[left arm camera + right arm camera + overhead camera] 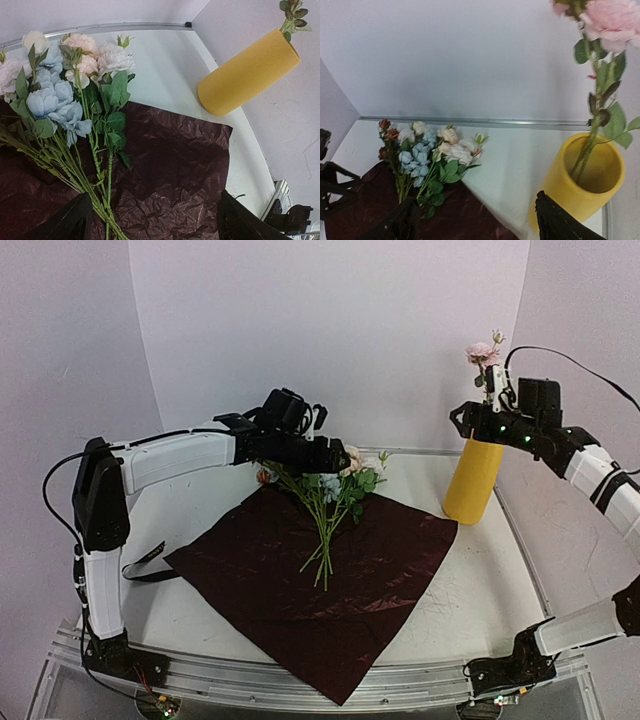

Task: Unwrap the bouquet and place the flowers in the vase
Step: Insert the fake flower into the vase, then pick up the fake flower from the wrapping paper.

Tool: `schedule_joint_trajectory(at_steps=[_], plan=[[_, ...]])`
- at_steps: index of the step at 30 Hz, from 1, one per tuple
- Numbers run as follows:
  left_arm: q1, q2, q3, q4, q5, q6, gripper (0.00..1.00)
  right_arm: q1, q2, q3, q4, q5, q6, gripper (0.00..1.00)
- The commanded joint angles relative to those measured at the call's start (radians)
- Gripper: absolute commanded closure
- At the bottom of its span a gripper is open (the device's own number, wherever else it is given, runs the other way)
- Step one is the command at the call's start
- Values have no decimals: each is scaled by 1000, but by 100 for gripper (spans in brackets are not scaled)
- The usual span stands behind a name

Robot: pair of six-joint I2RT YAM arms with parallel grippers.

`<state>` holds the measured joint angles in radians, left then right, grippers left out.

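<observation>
Top external: left gripper hung open over centre flowers; right gripper gaped by the vase and its 1 rose, upper right.

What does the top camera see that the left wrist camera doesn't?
Only the top camera: the black ribbon left of the dark red wrap, the right gripper by the vase, and the pink bloom standing in it. Only the left wrist camera: the left gripper from inside, fingers wide apart. Both: the yellow vase, the wrap, and the flowers with their stems on it.
</observation>
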<state>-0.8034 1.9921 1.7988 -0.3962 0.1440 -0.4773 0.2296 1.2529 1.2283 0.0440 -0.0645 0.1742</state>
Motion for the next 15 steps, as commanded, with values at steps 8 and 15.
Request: schedule_joint_trajectory(at_steps=[8, 15], plan=[[52, 33, -100, -48, 2, -104, 26, 273, 98, 6, -78, -119, 155, 31], [54, 75, -154, -52, 51, -146, 49, 301, 266, 49, -68, -217, 260, 42]])
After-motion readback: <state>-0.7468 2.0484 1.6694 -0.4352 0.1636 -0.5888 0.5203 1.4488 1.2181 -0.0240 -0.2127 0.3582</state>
